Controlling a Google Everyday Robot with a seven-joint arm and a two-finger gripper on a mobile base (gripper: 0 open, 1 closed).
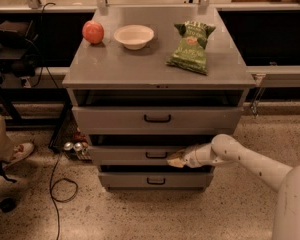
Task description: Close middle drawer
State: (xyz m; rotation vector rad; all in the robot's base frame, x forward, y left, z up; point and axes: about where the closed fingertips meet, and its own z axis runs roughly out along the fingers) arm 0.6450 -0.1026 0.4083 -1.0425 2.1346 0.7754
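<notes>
Middle drawer (125, 155) is second of three in the grey cabinet (158, 86), its flat front standing out from the carcass with a dark gap above it; judged partly open. Pincer (174, 159) is low at the drawer front, just right of the small black bar handle (156, 155), touching the panel or all but; whether it is spread or closed, cannot tell. White arm (240, 156) reaches in from the right edge of view. Top drawer (200, 118) is also pulled out and overhangs the middle one; bottom drawer (125, 180) sits below. On the surface (135, 66): apple (93, 32) toward the far left corner, bowl (134, 36) just beside it along the far edge, chip bag (191, 48) toward the right edge. Handling, as judgement: a rigid box on runners, stiff, not fragile, contents hidden so weight unknown; it should travel in one straight line under a steady push. The painted front looks smooth and probably slick, so a contact point may skate sideways. No grip needed to close it: press flat on the front close by the handle, near the centre line. A push far toward the right edge could rack the drawer in its runners. Mind the overhanging top drawer above the wrist
</notes>
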